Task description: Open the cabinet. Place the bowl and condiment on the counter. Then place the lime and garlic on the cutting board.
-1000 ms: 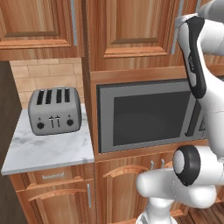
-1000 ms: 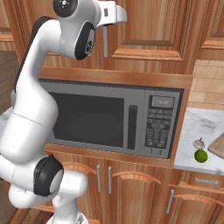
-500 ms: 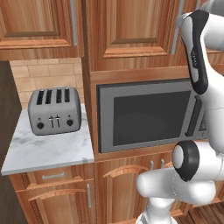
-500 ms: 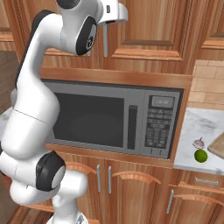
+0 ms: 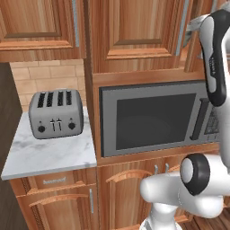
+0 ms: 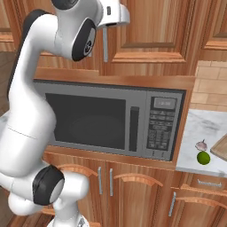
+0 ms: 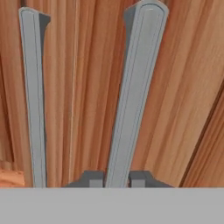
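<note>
Gripper [image 7: 117, 179] is pinching the cabinet [image 6: 155, 31] door's bar handle [image 7: 133, 96], above the microwave [image 6: 111, 119]. The pinch is sitting at the bar's end, so pulling off-arc is risking a slip. Lime [image 6: 203, 158] and garlic [image 6: 201, 145] are lying at the tabletop [image 6: 199, 133] front edge.

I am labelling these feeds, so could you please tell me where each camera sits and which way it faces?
Left base view: behind the arm, on its left, facing the toaster and microwave.
Right base view: behind, on its right, facing the microwave, lime and garlic; the arm shows.
Hand view: on the hand, facing the cabinet handle; the gripper is shut on it.
Both base views share the microwave.
</note>
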You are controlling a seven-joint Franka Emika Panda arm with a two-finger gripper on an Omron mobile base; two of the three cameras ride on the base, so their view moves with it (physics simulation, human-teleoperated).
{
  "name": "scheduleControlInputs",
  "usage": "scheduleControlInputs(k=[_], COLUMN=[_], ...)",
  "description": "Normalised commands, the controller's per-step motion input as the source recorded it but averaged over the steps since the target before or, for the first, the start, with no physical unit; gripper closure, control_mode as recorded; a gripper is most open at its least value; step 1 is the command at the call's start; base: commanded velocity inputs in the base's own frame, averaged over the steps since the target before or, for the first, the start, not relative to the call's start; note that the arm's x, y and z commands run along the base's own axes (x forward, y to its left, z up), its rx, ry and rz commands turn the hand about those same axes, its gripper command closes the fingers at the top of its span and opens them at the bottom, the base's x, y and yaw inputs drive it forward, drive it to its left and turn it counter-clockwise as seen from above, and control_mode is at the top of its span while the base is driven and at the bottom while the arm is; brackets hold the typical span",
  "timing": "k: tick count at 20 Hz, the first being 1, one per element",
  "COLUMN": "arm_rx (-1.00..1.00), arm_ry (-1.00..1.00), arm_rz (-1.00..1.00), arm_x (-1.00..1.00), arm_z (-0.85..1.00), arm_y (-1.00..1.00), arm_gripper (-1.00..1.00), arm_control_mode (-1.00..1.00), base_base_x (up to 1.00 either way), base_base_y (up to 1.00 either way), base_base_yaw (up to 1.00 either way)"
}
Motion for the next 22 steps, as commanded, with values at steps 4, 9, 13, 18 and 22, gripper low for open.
scheduleControlInputs(k=[4, 9, 13, 18, 22], arm_rx=[0.00, 0.02, 0.04, 0.02, -0.02], arm_ry=[0.00, 0.00, 0.00, 0.00, 0.00], arm_rz=[0.00, 0.00, 0.00, 0.00, 0.01], arm_x=[-0.43, -0.35, -0.36, -0.32, -0.29], arm_z=[-0.21, -0.19, -0.12, 0.00, 0.06], arm_y=[-0.02, -0.07, -0.12, -0.08, 0.42], arm_gripper=[1.00, 1.00, 1.00, 1.00, -1.00], arm_control_mode=[-1.00, -1.00, -1.00, -1.00, -1.00], base_base_x=[0.00, 0.00, 0.00, 0.00, 0.00], base_base_y=[0.00, 0.00, 0.00, 0.00, 0.00], base_base_yaw=[0.00, 0.00, 0.00, 0.00, 0.00])
